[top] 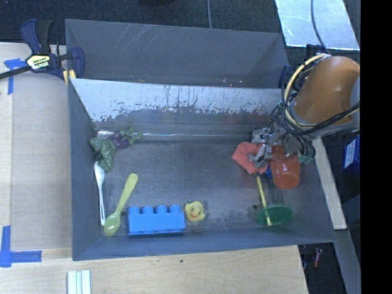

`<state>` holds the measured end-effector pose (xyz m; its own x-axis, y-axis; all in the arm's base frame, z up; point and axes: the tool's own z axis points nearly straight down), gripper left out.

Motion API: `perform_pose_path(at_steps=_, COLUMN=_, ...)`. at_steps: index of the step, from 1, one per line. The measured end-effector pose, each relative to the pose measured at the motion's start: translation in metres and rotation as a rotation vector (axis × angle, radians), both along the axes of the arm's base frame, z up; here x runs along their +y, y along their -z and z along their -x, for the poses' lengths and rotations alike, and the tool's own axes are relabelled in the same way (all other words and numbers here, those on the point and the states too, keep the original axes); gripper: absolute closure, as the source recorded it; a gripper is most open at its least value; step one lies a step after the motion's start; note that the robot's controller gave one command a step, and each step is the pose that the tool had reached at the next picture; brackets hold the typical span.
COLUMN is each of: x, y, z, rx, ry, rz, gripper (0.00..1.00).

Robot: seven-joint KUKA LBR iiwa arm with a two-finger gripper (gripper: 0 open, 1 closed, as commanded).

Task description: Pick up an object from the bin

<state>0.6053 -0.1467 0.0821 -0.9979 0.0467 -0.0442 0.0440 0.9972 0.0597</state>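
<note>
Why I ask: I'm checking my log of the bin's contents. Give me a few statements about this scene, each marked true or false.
1. The blue toy brick lies along the bin's near wall. True.
2. The small yellow duck sits at the view's left of the brick. False: it sits just to the brick's right.
3. The gripper is over the bin's right part, beside a red crumpled thing and an orange-red cylinder. True.
4. The yellow-green spoon lies in the far right corner. False: it lies near left, beside a white plastic utensil.
5. A green leafy thing lies far left. True.
</note>
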Motion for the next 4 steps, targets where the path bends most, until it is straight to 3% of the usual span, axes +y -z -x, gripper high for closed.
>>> perform_pose_path(at_steps=4, x=-0.0005, y=0.0000, z=0.0001, rx=0.000, ry=0.004, rz=-0.002, gripper=1.00)
